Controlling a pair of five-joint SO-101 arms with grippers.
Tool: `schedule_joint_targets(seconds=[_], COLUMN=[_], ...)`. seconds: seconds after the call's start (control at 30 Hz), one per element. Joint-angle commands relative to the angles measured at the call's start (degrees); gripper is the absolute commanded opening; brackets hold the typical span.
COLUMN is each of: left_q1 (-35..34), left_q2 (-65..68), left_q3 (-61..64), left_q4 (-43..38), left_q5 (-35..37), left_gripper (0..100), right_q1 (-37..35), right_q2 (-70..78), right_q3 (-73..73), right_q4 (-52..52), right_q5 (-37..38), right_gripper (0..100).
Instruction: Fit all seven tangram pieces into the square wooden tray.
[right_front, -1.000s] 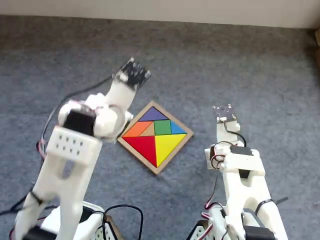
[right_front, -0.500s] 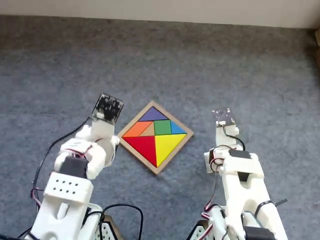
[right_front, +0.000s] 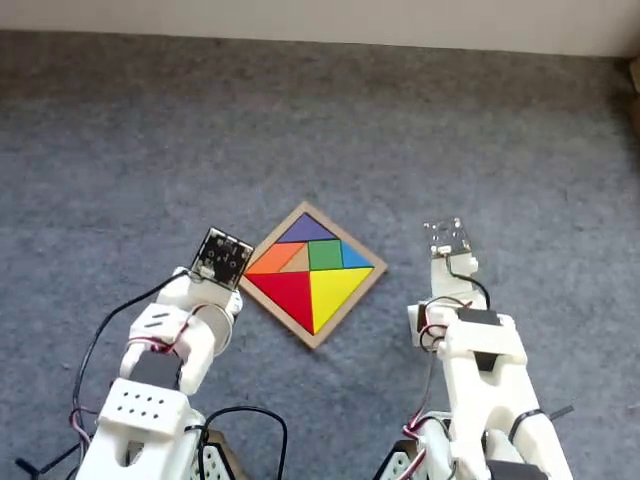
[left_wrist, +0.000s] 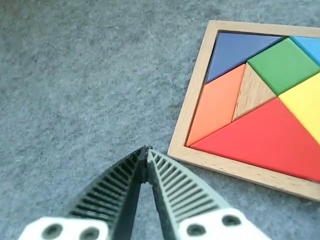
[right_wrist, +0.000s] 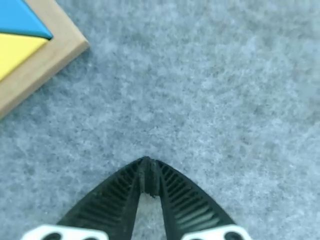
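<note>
Left tool (left_wrist: 146, 154) clenched, tips meeting, nothing in it. It sits low over the grey table (left_wrist: 75, 75), just beside the wooden tray (left_wrist: 191, 117) on the side of the orange piece (left_wrist: 215, 107). Right tool (right_wrist: 148, 172) clenched too, empty, over the table near the tray corner with the blue piece (right_wrist: 20, 17). Tray lies between the arms, turned like a diamond. It holds purple piece (left_wrist: 235, 50), green piece (left_wrist: 285, 65), yellow piece (left_wrist: 305, 100), red piece (left_wrist: 265, 137). Tan triangle (left_wrist: 251, 90) in the middle: piece or bare tray floor, cannot tell.
</note>
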Motion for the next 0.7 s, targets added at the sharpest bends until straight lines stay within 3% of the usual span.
schedule_joint_targets(seconds=[0.0, 0.2, 0.33, 0.5, 0.67], left_q1=[-0.48, -0.48, -0.48, -0.48, -0.48], left_q2=[-5.85, -15.60, -20.18, -22.99, -23.69], left_q3=[3.21, 7.52, 7.43, 7.43, 7.43], left_q4=[-3.78, -3.43, 2.11, 6.24, 7.12], left_q5=[-0.53, -0.35, -0.26, -0.26, -0.26], left_gripper=[1, 1, 1, 1, 1], right_q1=[0.66, 0.22, 0.22, 0.31, 0.31], right_q2=[-4.00, -21.41, -33.19, -48.92, -65.36], right_q3=[0.31, 9.80, 15.69, 21.85, 29.23], right_q4=[-1.54, -1.45, -1.36, -1.36, -1.36], right_q5=[-0.53, -0.62, -0.79, -8.62, -9.05], right_gripper=[0.5, 0.5, 0.5, 0.6, 0.7])
